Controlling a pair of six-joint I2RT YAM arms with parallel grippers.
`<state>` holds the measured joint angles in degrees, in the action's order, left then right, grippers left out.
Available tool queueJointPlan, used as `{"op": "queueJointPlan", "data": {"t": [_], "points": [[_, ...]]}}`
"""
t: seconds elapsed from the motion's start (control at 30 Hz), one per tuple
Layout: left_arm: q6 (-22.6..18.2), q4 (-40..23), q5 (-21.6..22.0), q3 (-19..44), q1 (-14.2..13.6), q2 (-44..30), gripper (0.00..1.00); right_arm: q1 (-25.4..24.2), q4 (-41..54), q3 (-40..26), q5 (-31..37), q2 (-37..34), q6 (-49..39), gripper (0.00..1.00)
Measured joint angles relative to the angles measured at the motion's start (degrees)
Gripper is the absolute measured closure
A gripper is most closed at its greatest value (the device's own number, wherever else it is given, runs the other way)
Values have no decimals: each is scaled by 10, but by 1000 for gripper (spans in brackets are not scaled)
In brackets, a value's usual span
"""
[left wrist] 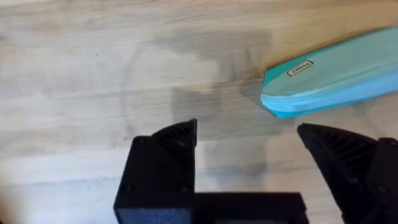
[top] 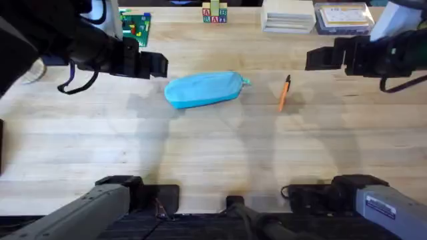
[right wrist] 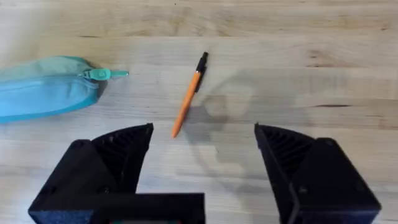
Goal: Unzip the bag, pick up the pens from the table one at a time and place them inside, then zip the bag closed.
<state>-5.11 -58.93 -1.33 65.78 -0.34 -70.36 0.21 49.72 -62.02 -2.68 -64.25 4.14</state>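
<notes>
Worktop [top: 213, 153] bare wood. I see the bag [top: 202, 89] lying flat mid-worktop, zipped. Left gripper [left wrist: 245, 140] hovers just left of the bag, fingers spread; right gripper [right wrist: 202, 146] likewise spread, well right of it. Pen [top: 283, 93] lies near the bag's right, apart.

Bag [top: 202, 90] on table [top: 200, 153], pen [top: 284, 92] right.

Toy blocks [top: 214, 13], stacked boxes [top: 288, 16] and a green board [top: 135, 27] line the far edge.
</notes>
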Motion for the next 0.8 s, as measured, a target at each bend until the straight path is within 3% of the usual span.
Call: {"op": "queueJointPlan", "data": {"t": [0.33, 0.47, 0.67, 0.8], "points": [[-228, -11, -116, 0, 0, -1, 7, 0, 0, 0, 0, 0, 1, 4], [-306, -15, -167, 0, 15, -1, 7, 0, 0, 0, 0, 0, 1, 4], [-368, -13, -193, 0, 49, -1, 7, 0, 0, 0, 0, 0, 1, 4], [-383, -17, -199, 0, 52, -1, 7, 0, 0, 0, 0, 0, 2, 4]]}}
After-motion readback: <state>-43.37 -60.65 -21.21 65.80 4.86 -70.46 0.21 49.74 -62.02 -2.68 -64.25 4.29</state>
